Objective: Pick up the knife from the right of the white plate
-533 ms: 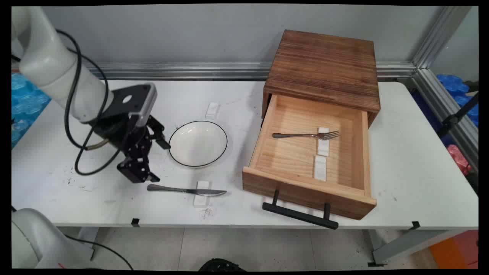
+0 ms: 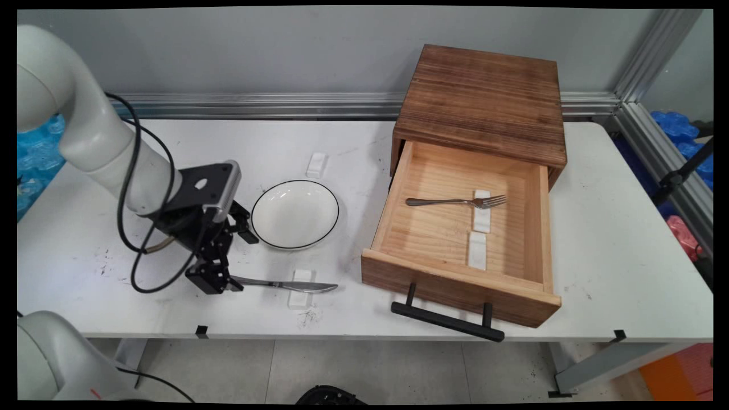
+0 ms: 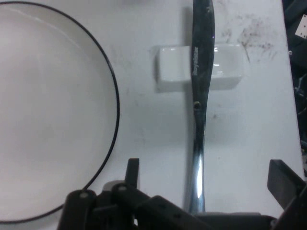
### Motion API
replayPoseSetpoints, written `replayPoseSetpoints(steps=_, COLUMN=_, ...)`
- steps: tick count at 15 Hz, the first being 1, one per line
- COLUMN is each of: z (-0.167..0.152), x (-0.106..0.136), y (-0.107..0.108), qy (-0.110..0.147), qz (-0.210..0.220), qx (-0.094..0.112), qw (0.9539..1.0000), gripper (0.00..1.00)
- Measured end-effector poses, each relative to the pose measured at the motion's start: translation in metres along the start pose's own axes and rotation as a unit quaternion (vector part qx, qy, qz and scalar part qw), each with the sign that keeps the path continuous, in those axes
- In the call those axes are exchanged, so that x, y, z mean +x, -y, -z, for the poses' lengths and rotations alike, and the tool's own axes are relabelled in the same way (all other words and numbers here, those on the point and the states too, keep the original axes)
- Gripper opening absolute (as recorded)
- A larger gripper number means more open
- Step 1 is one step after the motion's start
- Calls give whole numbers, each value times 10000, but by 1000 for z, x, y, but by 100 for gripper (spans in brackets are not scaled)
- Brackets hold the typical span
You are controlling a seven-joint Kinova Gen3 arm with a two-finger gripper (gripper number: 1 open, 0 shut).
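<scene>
The knife (image 2: 282, 283) is lying near the table's (image 2: 615, 239) front edge, its blade resting across a small white rest (image 2: 298, 289), its handle pointing toward nine o'clock. The arm is reaching in from ten o'clock, bent low, and the gripper (image 2: 219, 282) is hanging over the handle's end. In the hand view its fingers (image 3: 283, 184) are standing spread on either side of the handle, not touching it. The white bowl (image 2: 295, 214) is sitting at one o'clock from the gripper. The open wooden drawer (image 2: 455, 279), at three o'clock, is holding a fork (image 2: 455, 201) on one of two rests.
</scene>
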Motion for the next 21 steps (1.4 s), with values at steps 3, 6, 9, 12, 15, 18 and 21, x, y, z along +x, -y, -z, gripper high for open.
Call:
replayPoseSetpoints(steps=3, z=-16, x=0, y=1, qy=-40, qz=-23, qx=-12, qw=10000, gripper=100)
replayPoseSetpoints(steps=6, z=-29, x=-1, y=2, qy=-64, qz=-58, qx=-21, qw=10000, gripper=100)
replayPoseSetpoints(steps=9, z=-40, x=0, y=3, qy=-96, qz=-90, qx=-39, qw=9999, gripper=100)
replayPoseSetpoints(steps=12, z=-48, x=1, y=3, qy=-123, qz=-138, qx=-70, qw=9998, gripper=100)
replayPoseSetpoints(steps=15, z=-55, x=2, y=2, qy=-133, qz=-193, qx=-116, qw=9997, gripper=0)
replayPoseSetpoints(steps=18, z=-58, x=3, y=2, qy=-147, qz=-229, qx=-167, qw=9995, gripper=0)
replayPoseSetpoints(steps=21, z=-59, x=2, y=4, qy=-149, qz=-258, qx=-192, qw=9994, gripper=0)
